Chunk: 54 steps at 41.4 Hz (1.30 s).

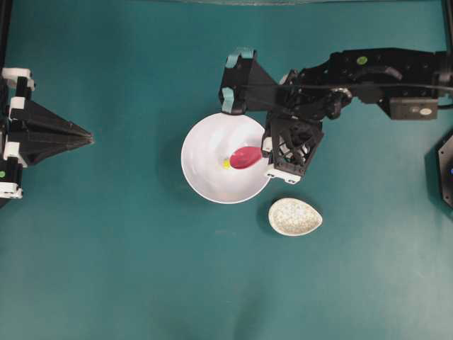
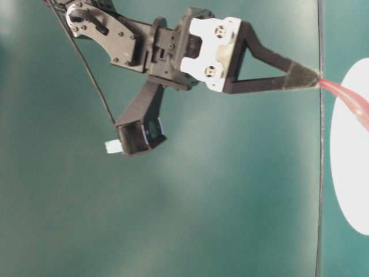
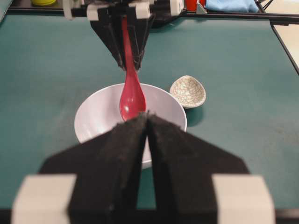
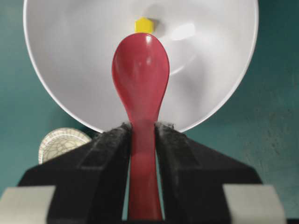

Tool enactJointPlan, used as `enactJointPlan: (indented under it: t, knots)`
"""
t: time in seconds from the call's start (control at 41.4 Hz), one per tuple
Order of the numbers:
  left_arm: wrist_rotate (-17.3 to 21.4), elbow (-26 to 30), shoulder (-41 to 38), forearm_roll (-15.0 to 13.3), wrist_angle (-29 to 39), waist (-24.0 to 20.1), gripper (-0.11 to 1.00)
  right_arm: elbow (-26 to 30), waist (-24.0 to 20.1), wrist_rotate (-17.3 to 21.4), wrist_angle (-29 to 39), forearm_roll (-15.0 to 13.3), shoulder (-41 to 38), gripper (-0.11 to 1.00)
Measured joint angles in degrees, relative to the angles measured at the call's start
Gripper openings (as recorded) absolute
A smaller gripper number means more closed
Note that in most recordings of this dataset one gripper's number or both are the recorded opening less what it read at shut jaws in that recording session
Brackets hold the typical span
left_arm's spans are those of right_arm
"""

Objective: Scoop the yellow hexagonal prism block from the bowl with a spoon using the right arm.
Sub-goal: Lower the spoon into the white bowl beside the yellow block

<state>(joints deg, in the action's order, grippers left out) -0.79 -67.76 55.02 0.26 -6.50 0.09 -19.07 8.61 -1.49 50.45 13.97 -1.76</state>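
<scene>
Our right arm's fingers [image 4: 110, 154] clench the spoon [image 4: 140, 79], its scoop inside the bowl [image 4: 60, 56] just short of the yellow block [image 4: 144, 24]. Our left fingers [image 3: 126, 144] are pressed together, empty.

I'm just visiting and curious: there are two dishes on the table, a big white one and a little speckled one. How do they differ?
The white bowl is round, plain and much the larger; the speckled spoon rest is small, egg-shaped and covered in a beige crackle pattern. The bowl holds a tiny yellow block, with the red spoon held over it, while nothing shows in the spoon rest. Both sit upright on the green table.
</scene>
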Motion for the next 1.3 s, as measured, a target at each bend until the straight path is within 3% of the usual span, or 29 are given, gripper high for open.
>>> enactJointPlan:
  t: [0.507,0.991,1.305]
  knots:
    - [0.00,0.00,0.00,0.09,0.00,0.00,0.08,0.00,-0.09,2.55,0.00,0.00,-1.93,0.24]
    - [0.00,-0.09,0.00,0.09,-0.09,0.00,0.08,0.00,-0.62,2.64,-0.53,0.00,-4.13,0.24]
    - [-0.09,0.00,0.09,0.09,-0.09,0.00,0.08,-0.09,-0.53,2.64,-5.01,0.00,-6.33,0.24]
